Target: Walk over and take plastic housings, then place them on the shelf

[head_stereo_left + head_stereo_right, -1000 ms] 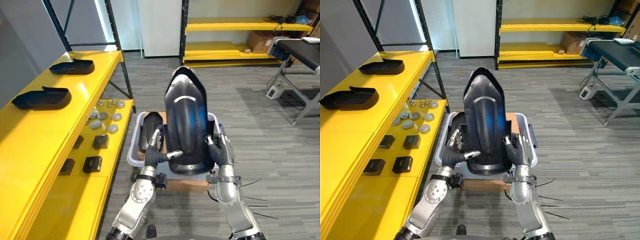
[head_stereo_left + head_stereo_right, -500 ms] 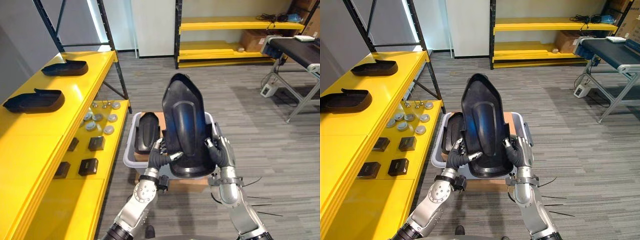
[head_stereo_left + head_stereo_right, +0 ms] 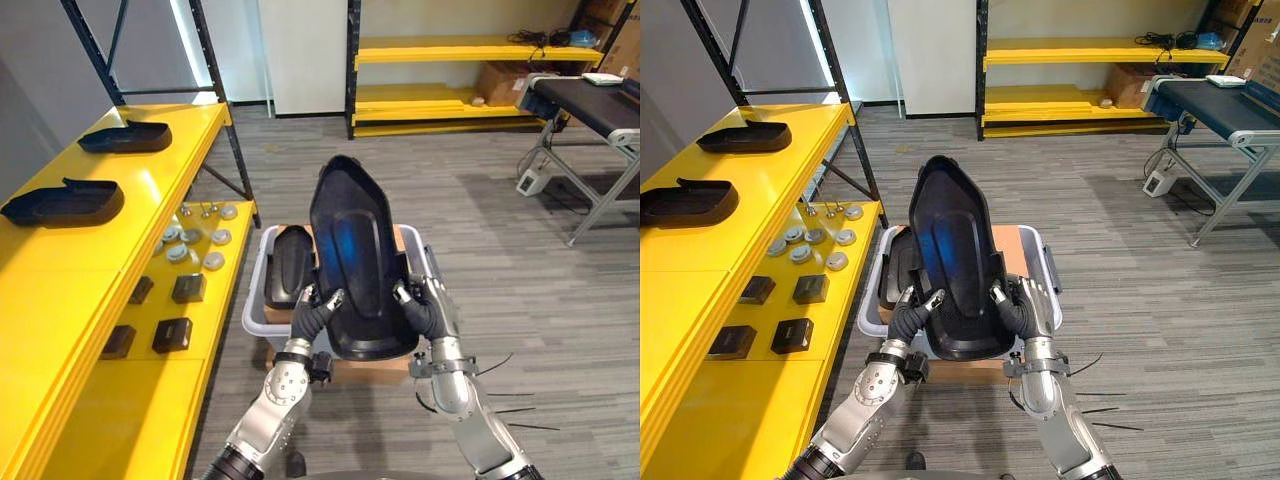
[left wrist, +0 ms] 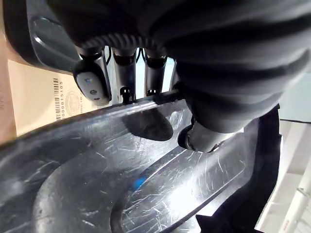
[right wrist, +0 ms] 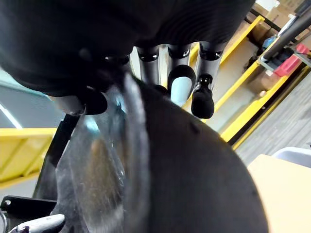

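Both hands are gripping the big black housing (image 3: 352, 255), holding it upright above the grey bin (image 3: 252, 312). The left hand (image 3: 310, 316) is curling round its left edge and the right hand (image 3: 425, 308) round its right. A barcode label (image 4: 57, 88) is showing on the cardboard (image 4: 29, 109) past the left fingers.

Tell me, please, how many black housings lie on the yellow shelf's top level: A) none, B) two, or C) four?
B: a far housing and a near housing lie on the yellow shelf, while the left hand and right hand grip a third housing.
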`<state>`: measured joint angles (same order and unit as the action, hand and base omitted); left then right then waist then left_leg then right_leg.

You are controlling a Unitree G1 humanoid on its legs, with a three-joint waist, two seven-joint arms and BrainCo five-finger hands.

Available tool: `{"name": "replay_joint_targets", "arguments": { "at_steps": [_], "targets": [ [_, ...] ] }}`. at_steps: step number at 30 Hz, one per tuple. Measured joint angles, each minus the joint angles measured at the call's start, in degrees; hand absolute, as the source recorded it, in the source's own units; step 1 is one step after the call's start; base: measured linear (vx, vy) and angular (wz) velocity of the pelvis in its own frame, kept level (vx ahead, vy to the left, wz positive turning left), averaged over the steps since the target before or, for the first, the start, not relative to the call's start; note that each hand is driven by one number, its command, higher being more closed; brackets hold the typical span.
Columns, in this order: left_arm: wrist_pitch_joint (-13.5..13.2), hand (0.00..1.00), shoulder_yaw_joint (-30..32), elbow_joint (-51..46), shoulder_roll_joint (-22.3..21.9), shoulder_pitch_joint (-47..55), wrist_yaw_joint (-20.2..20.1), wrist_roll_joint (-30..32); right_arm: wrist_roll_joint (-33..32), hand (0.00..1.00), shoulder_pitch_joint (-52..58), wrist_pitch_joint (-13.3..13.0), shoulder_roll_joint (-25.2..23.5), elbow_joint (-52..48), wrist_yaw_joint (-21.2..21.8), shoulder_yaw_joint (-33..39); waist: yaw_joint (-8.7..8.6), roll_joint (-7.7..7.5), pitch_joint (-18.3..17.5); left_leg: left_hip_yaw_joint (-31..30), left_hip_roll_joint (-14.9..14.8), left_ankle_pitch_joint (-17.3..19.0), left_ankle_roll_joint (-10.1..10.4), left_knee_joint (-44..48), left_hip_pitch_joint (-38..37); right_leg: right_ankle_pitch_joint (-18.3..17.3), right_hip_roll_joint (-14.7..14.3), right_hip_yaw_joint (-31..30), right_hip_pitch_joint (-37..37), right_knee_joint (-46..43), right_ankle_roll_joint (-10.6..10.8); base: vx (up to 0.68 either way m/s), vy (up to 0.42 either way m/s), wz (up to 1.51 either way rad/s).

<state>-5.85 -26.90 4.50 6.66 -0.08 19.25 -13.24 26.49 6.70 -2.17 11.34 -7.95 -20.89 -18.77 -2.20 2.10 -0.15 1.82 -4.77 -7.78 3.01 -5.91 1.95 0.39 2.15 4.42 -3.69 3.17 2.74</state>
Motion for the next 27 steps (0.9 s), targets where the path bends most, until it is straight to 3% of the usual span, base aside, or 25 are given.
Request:
{"name": "replay_joint_targets", "arguments": {
  "at_steps": [5,12,17,21,27],
  "targets": [
    [0.66,1.0,2.2,-1.2,-2.83,0.0,-0.18,3.2,-5.85,0.0,-0.07,-2.4,-1.82,-0.58,1.97,2.82,0.07,-0.04,-0.03,-0.04,0.35,-0.03,-0.02,0.0,-0.14,-0.31,0.04,0.1,0.0,-0.58,-0.16,0.0,0.0,0.0],
    [0.59,1.0,3.03,-4.72,-6.32,-0.07,-1.34,5.12,-13.63,0.0,-0.29,-4.39,-2.01,-8.68,4.89,8.89,0.04,-0.12,-0.07,-0.07,0.38,0.15,0.15,-0.02,-0.45,-2.3,0.15,0.14,0.95,-3.34,0.46,0.0,0.0,0.0],
    [1.23,1.0,12.46,-4.58,-4.88,3.42,-1.24,5.54,-25.02,0.0,-3.2,-8.8,-2.71,-13.73,2.24,28.94,-0.24,-0.27,-0.05,-0.05,0.35,0.17,0.16,-0.01,-0.45,-2.48,0.15,0.09,1.1,-3.53,0.53,0.0,0.0,0.0],
    [1.24,1.0,18.5,-5.14,-4.29,5.91,0.44,5.56,-30.05,0.0,-3.37,-10.43,-2.09,-12.72,0.53,39.74,-0.35,-0.37,-0.05,-0.07,0.4,0.16,0.15,-0.01,-0.42,-2.62,0.21,0.23,1.08,-3.51,0.44,0.0,0.0,0.0],
    [0.9,1.0,22.51,-10.42,-4.99,9.36,0.78,5.63,-38.88,0.0,-1.74,-12.39,-2.07,0.57,-0.56,51.48,-0.72,-0.65,0.05,-0.2,0.82,0.06,-0.01,-0.01,-0.26,-2.77,0.67,0.67,1.1,-3.73,0.33,0.01,-0.004,0.04]
  ]
}}
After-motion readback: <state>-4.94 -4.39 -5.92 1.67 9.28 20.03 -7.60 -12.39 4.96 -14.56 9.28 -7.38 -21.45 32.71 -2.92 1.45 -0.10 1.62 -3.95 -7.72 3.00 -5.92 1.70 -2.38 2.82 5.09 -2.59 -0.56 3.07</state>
